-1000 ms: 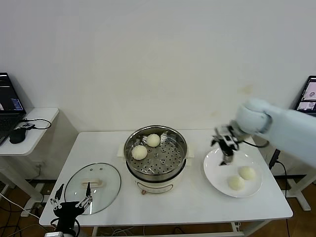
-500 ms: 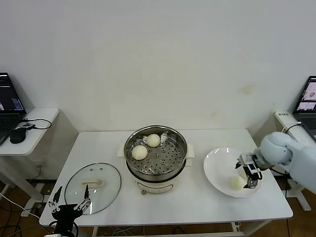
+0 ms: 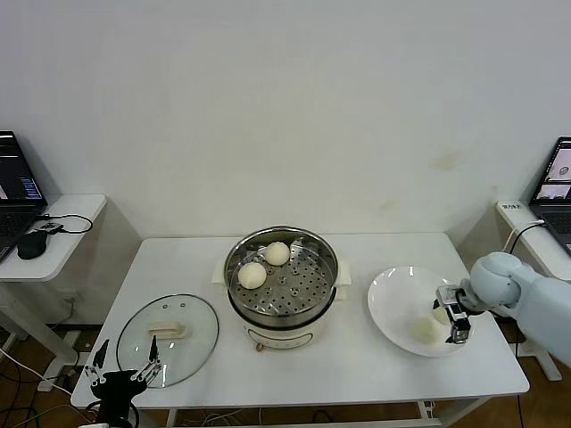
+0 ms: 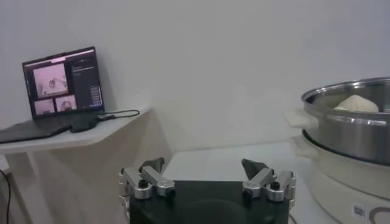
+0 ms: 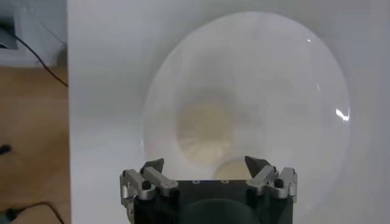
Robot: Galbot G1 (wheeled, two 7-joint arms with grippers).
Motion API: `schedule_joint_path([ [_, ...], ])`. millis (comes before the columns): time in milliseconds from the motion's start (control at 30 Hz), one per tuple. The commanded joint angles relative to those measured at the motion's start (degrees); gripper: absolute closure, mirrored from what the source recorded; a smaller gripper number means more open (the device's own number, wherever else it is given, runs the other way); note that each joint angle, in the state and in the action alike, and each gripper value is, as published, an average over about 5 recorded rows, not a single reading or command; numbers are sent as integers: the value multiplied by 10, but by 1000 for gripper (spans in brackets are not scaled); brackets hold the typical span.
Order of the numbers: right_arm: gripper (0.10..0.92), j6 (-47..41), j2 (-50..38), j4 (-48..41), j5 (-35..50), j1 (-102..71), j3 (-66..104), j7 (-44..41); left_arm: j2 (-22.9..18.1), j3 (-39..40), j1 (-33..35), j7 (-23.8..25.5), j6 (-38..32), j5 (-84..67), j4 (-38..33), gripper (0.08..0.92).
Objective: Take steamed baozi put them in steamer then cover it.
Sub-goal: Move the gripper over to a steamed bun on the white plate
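The steamer [image 3: 283, 308] stands mid-table with two steamed baozi [image 3: 252, 275] [image 3: 277, 253] on its perforated tray. Two more baozi lie on the white plate [image 3: 393, 299] to its right: one [image 3: 424, 330] in plain sight, the other [image 3: 440, 315] partly behind my right gripper [image 3: 451, 314]. That gripper is open and low over the plate's right side. In the right wrist view its jaws [image 5: 206, 165] stand wide, with one baozi [image 5: 206, 131] ahead and another [image 5: 234, 170] close to the palm. The cover [image 3: 168, 326] lies flat on the table's left. My left gripper [image 3: 120, 373] hangs open off the front left corner.
A side table [image 3: 62, 234] at far left carries a laptop [image 3: 13, 192] and a mouse [image 3: 31, 245]. Another laptop [image 3: 558, 174] stands at far right. In the left wrist view the steamer's wall [image 4: 347, 131] is near, with a baozi [image 4: 355, 103] showing above its rim.
My right gripper has swung from high over the back of the plate down to its right side, over the baozi. The left gripper has sunk slightly lower.
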Motion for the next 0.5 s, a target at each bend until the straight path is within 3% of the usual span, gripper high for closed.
schedule_joint_path([
  [33, 202, 2, 36, -39, -10, -20, 15, 13, 0, -1, 0, 0, 1, 0, 0, 177],
  [267, 231, -5, 46, -45, -6, -21, 11, 12, 0, -1, 0, 1, 1, -1, 0, 177],
  [500, 326, -9, 41, -41, -6, -25, 11, 8, -1, -1, 2, 0, 0, -1, -1, 177],
])
